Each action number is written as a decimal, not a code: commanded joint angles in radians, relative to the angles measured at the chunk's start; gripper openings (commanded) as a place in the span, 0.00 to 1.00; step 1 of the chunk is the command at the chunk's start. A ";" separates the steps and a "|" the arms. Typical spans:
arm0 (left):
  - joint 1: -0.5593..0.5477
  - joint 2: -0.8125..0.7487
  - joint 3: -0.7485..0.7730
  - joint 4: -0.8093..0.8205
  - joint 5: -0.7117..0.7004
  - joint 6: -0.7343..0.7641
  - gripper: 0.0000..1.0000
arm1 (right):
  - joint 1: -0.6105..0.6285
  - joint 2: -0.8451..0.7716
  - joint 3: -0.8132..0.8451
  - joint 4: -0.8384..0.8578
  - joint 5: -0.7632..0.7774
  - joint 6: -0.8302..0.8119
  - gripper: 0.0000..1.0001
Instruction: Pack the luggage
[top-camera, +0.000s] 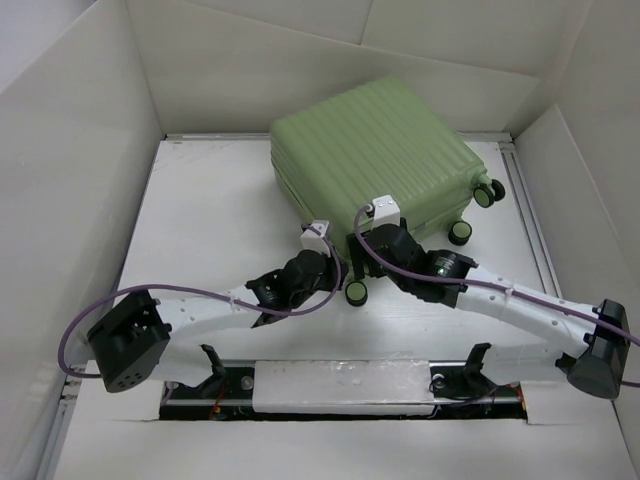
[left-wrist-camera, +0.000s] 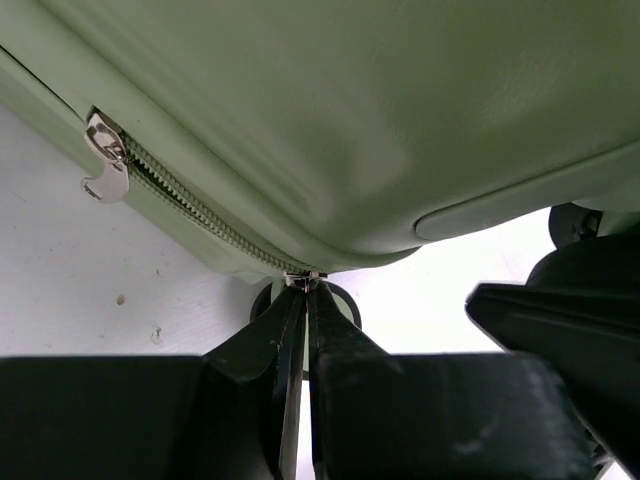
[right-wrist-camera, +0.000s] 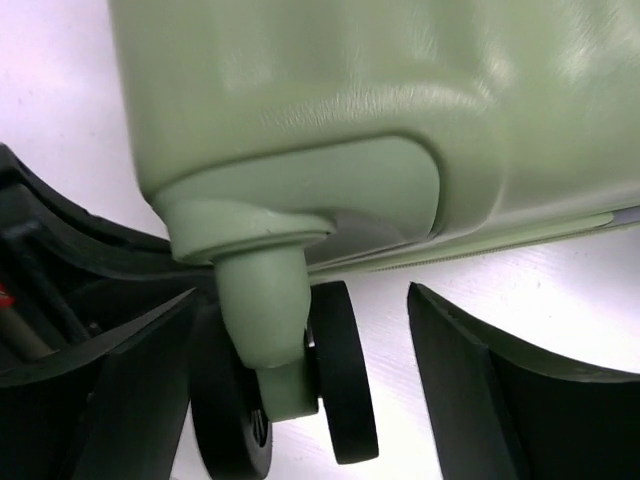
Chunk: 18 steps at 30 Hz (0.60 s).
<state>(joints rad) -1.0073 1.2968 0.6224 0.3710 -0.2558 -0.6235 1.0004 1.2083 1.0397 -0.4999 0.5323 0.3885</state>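
Note:
The luggage (top-camera: 380, 150) is a pale green ribbed suitcase lying flat and closed at the back of the table. My left gripper (top-camera: 325, 245) is at its near edge. In the left wrist view this gripper (left-wrist-camera: 304, 284) is shut on a small metal zipper pull (left-wrist-camera: 303, 277) at the end of the zipper (left-wrist-camera: 200, 213). A second silver pull (left-wrist-camera: 105, 160) hangs free further along. My right gripper (top-camera: 362, 262) is beside it at the near corner. In the right wrist view it (right-wrist-camera: 300, 330) stands open around the corner wheel (right-wrist-camera: 340, 370), its fingers (right-wrist-camera: 455, 350) not touching it.
Two more black-and-green wheels (top-camera: 489, 192) (top-camera: 460, 233) stick out on the suitcase's right side. White walls (top-camera: 70, 180) enclose the table on the left, back and right. A metal rail (top-camera: 535, 230) runs along the right edge.

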 joint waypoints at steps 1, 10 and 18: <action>0.007 -0.025 0.039 0.006 -0.069 0.021 0.00 | -0.025 -0.019 -0.021 0.060 -0.022 0.000 0.83; 0.052 -0.106 -0.020 -0.065 -0.134 0.021 0.00 | -0.062 -0.038 -0.052 0.060 -0.069 -0.023 0.30; 0.120 -0.125 -0.020 -0.158 -0.188 0.001 0.00 | -0.062 -0.174 -0.119 0.081 -0.110 -0.034 0.18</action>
<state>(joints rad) -0.9562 1.2102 0.6113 0.2836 -0.3252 -0.6281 0.9543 1.1282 0.9257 -0.4015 0.3954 0.3645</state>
